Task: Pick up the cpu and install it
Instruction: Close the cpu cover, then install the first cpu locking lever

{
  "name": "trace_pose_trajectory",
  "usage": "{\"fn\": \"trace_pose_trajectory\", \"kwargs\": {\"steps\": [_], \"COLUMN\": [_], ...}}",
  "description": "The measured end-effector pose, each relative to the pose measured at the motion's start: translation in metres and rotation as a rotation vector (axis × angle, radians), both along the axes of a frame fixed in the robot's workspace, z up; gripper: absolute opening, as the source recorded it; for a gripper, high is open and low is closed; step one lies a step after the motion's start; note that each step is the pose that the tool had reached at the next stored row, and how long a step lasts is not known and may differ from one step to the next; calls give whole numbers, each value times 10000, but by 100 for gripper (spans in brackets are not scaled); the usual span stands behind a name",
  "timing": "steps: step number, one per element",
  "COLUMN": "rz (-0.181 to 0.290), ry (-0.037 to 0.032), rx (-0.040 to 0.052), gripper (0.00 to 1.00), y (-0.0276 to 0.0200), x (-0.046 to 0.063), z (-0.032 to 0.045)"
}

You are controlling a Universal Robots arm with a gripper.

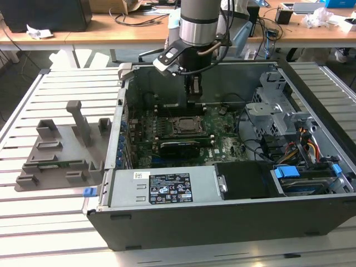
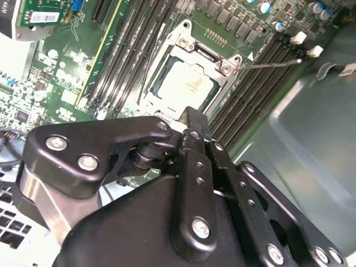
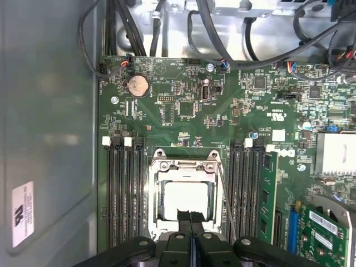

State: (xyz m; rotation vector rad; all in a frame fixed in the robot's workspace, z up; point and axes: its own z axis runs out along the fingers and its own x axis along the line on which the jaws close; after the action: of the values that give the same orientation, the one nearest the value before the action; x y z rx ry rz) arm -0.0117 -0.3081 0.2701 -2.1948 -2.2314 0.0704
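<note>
The cpu (image 3: 186,201) lies flat inside the open socket frame (image 3: 157,192) on the green motherboard, its dull silver top facing up. In the second wrist view the cpu (image 2: 189,84) sits square within the frame, just beyond the fingertips. My gripper (image 3: 191,216) hangs over the cpu's near edge with its two black fingers pressed together and nothing visible between them. In the exterior view the gripper (image 1: 193,93) hovers above the socket (image 1: 183,125), inside the open computer case (image 1: 222,222). The fingertips do not touch the chip.
Memory slots flank the socket, and a green memory stick (image 3: 268,194) stands in one. The thin socket lever (image 3: 225,194) stands up beside the frame. A power supply (image 1: 161,189), drive cage (image 1: 272,105) and cables crowd the case. A grey parts fixture (image 1: 55,150) lies at the exterior view's left.
</note>
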Motion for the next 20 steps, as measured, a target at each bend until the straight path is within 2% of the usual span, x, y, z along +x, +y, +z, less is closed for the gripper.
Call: {"fn": "trace_pose_trajectory", "kwargs": {"steps": [5,20], "rz": [0,0], "ry": [0,0], "rx": [0,0], "gripper": [11,11], "y": [0,0], "x": [0,0], "z": [131,144]}}
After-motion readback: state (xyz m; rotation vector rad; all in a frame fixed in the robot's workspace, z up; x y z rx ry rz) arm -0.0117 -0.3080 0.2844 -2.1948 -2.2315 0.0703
